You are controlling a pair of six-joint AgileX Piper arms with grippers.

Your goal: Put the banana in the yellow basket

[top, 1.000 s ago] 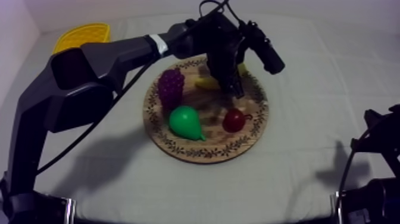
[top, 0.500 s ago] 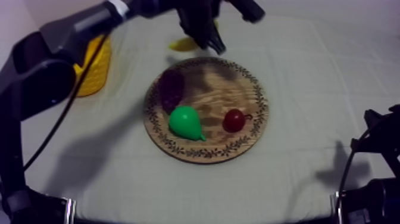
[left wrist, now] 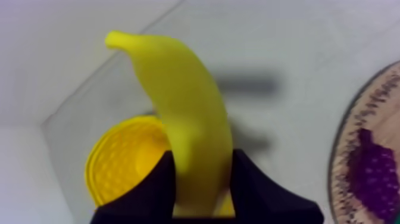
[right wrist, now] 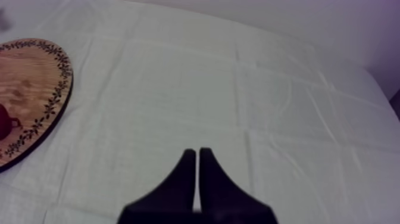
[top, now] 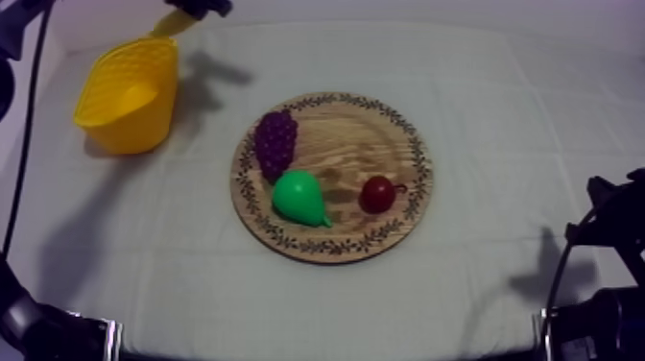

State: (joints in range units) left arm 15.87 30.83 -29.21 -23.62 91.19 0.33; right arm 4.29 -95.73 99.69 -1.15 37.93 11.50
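Banana (left wrist: 191,119) off the wooden board (top: 357,144), carried across to the yellow basket (top: 144,125).
A second ago the left gripper (left wrist: 202,159) was down on the board at the banana. Now it holds it high by the basket's far rim, fingers clamped on the fruit's lower part. Grapes (top: 275,142), pear (top: 299,198) and small red fruit (top: 376,194) lie unmoved. The pick looks done; centring over the basket and letting go remain. The right gripper (right wrist: 197,155) rests over the table, fingers together, empty.
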